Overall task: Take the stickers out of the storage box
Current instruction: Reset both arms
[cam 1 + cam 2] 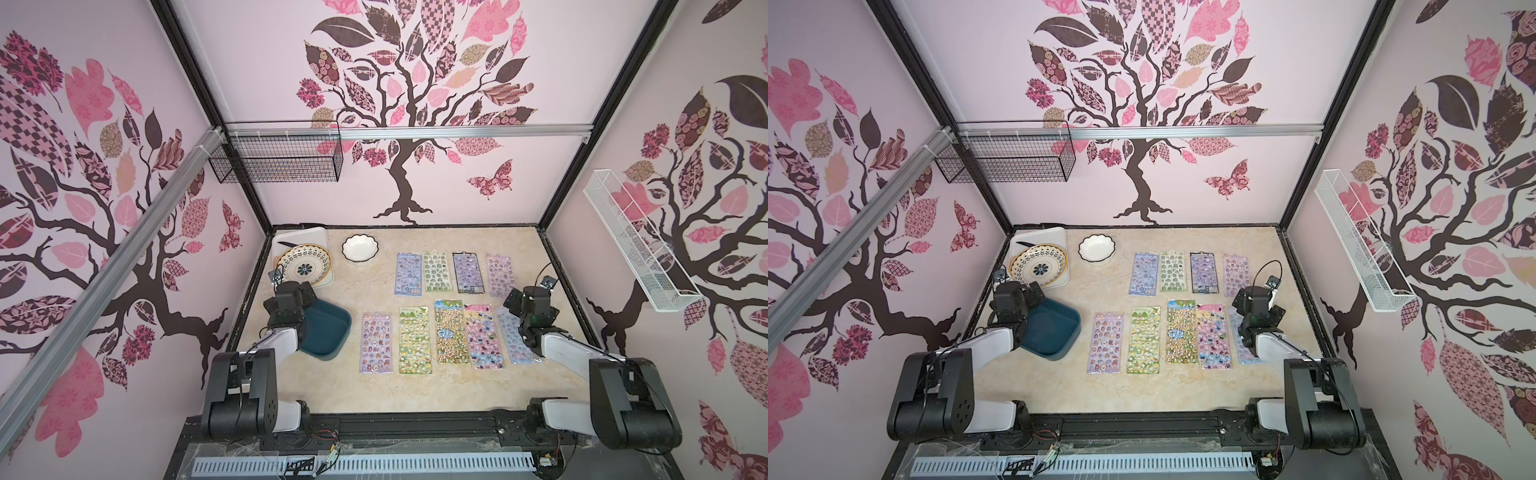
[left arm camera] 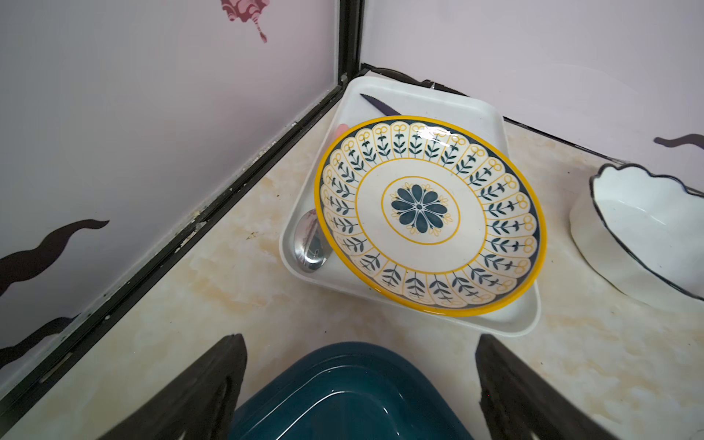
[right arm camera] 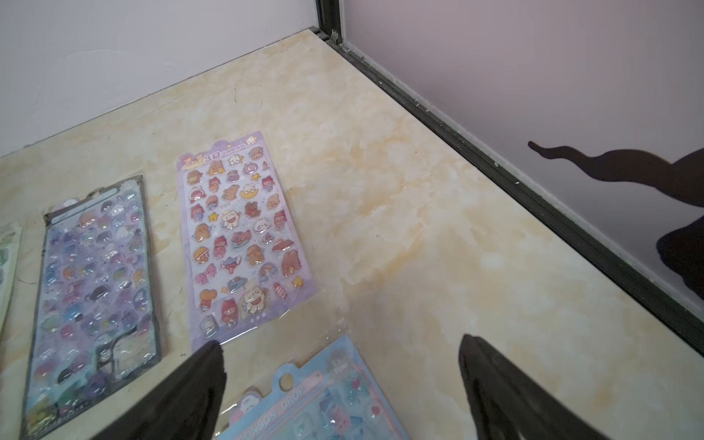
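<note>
Beyond the storage box (image 2: pixel 343 392), only the left wrist view shows a spoon (image 2: pixel 310 244).

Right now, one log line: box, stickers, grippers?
box: visible part empty | stickers: nine flat on table, two rows | left gripper: open, above box | right gripper: open, holding nothing

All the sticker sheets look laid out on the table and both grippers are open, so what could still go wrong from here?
1. The right gripper hangs open over the pale blue sheet; a low pull-back might drag it onto the pink sheet beside it.
2. The left gripper is open over a storage box corner; a careless move might shove it toward the white tray holding the plate.
</note>
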Tool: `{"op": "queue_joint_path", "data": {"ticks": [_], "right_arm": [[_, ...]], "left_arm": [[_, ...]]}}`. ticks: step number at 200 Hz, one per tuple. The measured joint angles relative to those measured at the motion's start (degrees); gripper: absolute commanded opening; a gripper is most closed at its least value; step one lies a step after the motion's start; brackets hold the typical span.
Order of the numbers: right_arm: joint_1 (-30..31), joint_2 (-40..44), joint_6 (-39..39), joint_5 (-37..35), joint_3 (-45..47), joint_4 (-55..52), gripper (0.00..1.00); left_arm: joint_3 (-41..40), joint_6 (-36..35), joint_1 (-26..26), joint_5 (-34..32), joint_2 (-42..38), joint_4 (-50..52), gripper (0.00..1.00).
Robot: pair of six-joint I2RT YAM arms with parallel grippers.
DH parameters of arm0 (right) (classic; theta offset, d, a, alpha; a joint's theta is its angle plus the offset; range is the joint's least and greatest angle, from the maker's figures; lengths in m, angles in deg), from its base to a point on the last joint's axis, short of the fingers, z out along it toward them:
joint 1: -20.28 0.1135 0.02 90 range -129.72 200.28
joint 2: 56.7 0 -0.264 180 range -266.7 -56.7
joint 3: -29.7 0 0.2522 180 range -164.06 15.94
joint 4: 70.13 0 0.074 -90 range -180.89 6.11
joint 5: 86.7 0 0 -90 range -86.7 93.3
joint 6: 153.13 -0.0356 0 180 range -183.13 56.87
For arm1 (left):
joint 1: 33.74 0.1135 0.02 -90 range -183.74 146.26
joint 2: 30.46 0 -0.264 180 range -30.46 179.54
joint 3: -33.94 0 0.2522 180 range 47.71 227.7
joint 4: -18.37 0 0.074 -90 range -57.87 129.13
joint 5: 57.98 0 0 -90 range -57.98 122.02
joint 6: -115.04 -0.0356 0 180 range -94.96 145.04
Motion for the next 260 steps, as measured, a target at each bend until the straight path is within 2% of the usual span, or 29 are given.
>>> {"op": "queue_joint_path", "data": {"ticks": [27, 70, 99, 120, 141, 173, 215, 260], "right_arm": [[0.0, -1.4, 2.6, 2.9, 0.5, 7.3, 0.99], [0.5, -2.2, 9.7, 10.2, 5.7, 20.7, 0.99], [3.5, -6.5, 13.8, 9.2, 6.1, 26.5, 0.99], [6.4, -9.5, 16.5, 8.3, 6.2, 31.7, 0.99], [6.8, -10.8, 17.6, 7.7, 7.2, 35.7, 0.99], [6.0, -14.8, 17.9, 7.1, 6.6, 38.8, 0.99], [2.6, -15.3, 16.0, 8.6, 2.5, 33.2, 0.99], [2.6, -15.3, 15.5, 9.1, 2.4, 31.8, 0.99]], "left_arm": [[-4.6, -4.0, -1.3, 3.1, 1.0, -8.8, 0.98], [-5.5, -8.6, -1.4, 10.9, 7.7, -18.5, 0.98], [-5.4, -10.5, -1.4, 14.4, 9.5, -20.8, 0.98], [-5.3, -11.1, -1.7, 14.4, 9.6, -21.2, 0.98], [-5.2, -11.3, -1.8, 14.9, 9.6, -21.1, 0.98], [-4.5, -11.2, -0.4, 16.1, 9.6, -20.9, 0.98], [-4.5, -11.2, -0.5, 16.5, 9.6, -20.9, 0.98], [-4.5, -11.2, -0.9, 16.5, 9.6, -21.0, 0.98]]}}
